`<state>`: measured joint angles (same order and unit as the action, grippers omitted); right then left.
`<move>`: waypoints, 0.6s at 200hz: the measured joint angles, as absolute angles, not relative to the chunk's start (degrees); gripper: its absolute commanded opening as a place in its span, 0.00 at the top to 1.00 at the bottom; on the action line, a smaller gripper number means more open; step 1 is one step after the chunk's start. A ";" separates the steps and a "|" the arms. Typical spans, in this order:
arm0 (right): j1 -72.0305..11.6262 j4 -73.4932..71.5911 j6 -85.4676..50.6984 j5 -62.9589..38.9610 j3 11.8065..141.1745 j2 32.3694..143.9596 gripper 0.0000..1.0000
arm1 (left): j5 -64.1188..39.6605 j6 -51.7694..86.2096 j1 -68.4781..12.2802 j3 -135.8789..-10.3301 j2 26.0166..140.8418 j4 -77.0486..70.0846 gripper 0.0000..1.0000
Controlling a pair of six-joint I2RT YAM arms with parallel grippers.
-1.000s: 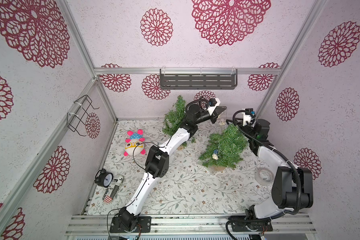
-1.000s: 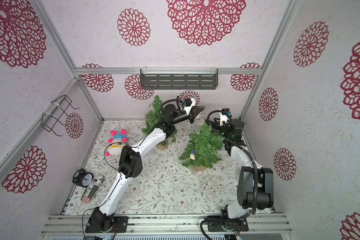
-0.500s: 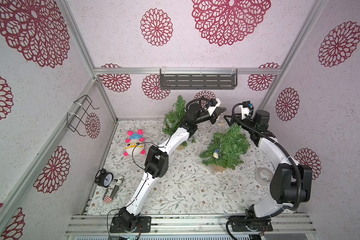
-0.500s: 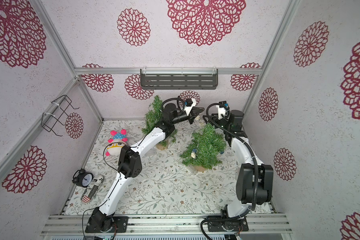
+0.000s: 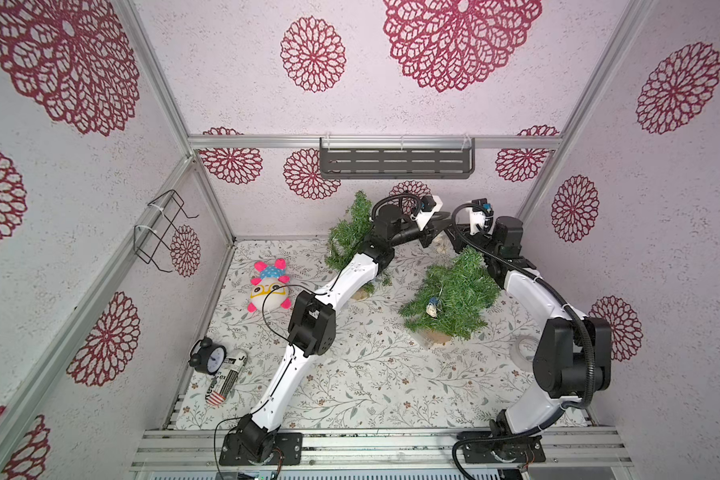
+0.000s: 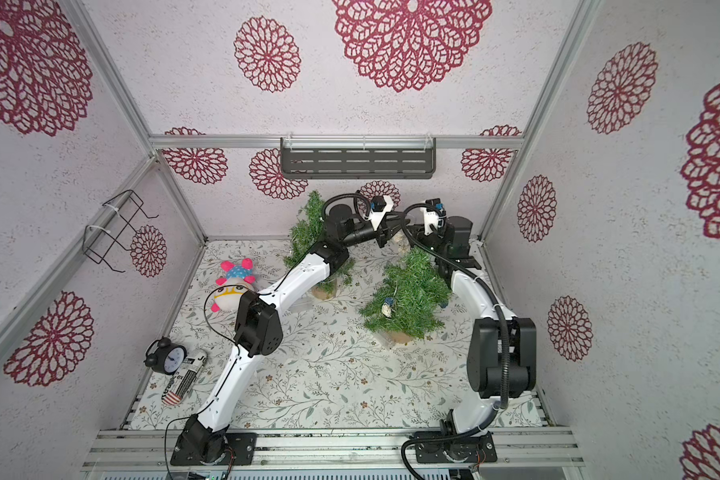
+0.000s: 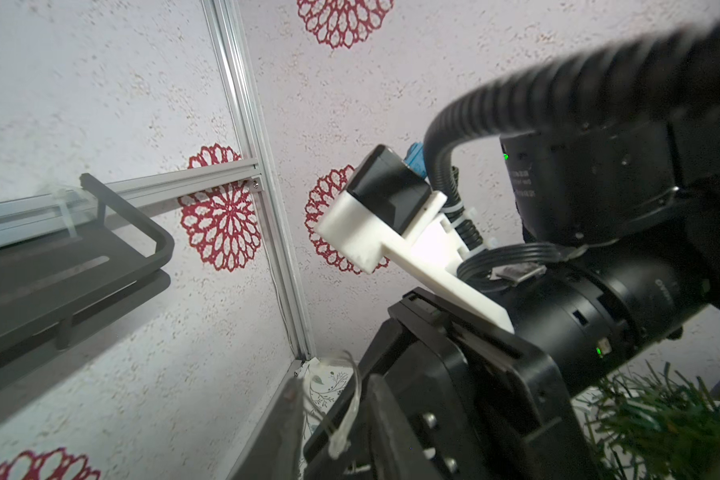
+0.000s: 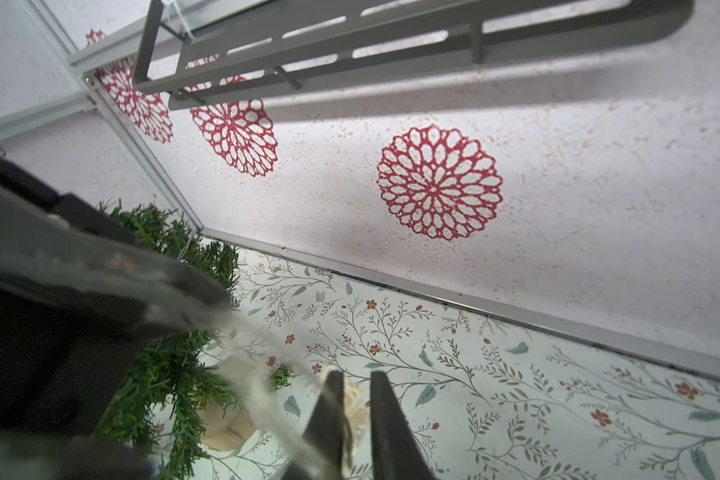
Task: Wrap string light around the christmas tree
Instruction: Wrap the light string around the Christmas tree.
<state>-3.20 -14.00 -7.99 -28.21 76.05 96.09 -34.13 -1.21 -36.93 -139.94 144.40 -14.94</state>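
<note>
A leaning green christmas tree point(image 5: 449, 299) point(image 6: 408, 299) stands on the floor at centre right, with a bit of string light hanging in its branches. High above the back of the floor my two grippers meet tip to tip. My left gripper point(image 7: 333, 399) point(image 5: 432, 232) has its jaws apart, and a clear string light point(image 7: 347, 419) bulb and wire hang loose between them. From there the blurred strand point(image 8: 267, 395) runs to my right gripper point(image 8: 356, 399) point(image 5: 454, 240), whose fingers are closing on it. A pale bundle of string light point(image 5: 440, 246) hangs in the air below.
A second green tree point(image 5: 350, 232) stands at the back, left of my left arm. A grey shelf point(image 5: 395, 162) hangs on the back wall just above both grippers. A plush toy point(image 5: 269, 286), alarm clock point(image 5: 206, 359) and can point(image 5: 225, 378) lie left; a tape roll point(image 5: 524, 353) lies right.
My right gripper rose and moved left up to the left gripper, and is now closing on the strand. The left gripper's jaws, shut before, have parted.
</note>
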 measured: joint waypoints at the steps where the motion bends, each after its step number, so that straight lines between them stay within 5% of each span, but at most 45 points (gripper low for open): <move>1: -3.20 -14.00 -7.92 -28.08 76.05 96.07 0.93 | -34.09 -1.37 -36.93 -139.76 144.22 -14.90 0.60; 44: -2.76 -14.72 -9.08 -22.33 76.03 93.73 1.00 | -32.10 -3.68 -36.91 -130.32 136.09 -10.50 0.45; 120: -2.42 -18.48 -12.93 -19.59 75.37 88.64 1.00 | -24.45 -7.16 -36.60 -110.76 116.60 2.17 0.38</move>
